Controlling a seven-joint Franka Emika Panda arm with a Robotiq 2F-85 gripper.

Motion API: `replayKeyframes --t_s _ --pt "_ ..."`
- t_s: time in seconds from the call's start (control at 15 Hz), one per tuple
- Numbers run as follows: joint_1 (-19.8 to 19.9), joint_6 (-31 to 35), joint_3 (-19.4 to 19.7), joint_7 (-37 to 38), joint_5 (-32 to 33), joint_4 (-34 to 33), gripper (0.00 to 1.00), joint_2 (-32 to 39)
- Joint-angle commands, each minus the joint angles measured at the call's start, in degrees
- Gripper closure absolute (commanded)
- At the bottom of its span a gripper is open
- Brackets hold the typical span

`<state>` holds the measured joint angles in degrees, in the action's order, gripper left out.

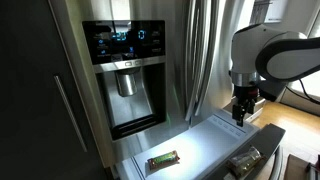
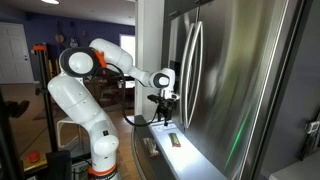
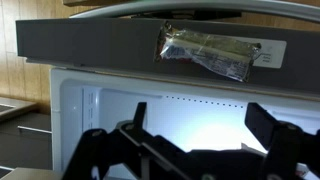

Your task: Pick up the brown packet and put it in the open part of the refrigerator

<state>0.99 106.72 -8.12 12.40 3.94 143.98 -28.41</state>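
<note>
Open fridge drawer [image 1: 205, 138] is pulled out, bright white inside, and I'm hanging right over it. My jaws [image 3: 200, 125] are spread wide, nothing in them. The brown packet [image 3: 210, 52] lies on the drawer's grey front rim [image 3: 80, 40], just beyond my jaws and slightly right, long axis running along that rim.

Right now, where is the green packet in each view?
Exterior view: green packet at bottom centre, on the white floor of the open drawer.
Exterior view: low centre, in the drawer, just under the end effector in the picture.
Wrist view: not in it.
Shared landmark: the drawer's white inside.
</note>
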Motion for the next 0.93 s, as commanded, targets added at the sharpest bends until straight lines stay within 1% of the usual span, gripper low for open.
replayKeyframes --t_s 0.0,0.6,0.73,0.87 --pt "-0.9 -0.1 0.8 0.3 0.3 -0.1 0.00 0.1" --pt "-0.9 -0.1 0.8 0.3 0.3 -0.1 0.00 0.1" --pt "-1.2 -1.3 -0.2 2.3 -0.1 -0.4 0.00 0.1" --pt "-1.1 -2.9 -0.6 3.0 0.9 0.0 0.00 -1.1"
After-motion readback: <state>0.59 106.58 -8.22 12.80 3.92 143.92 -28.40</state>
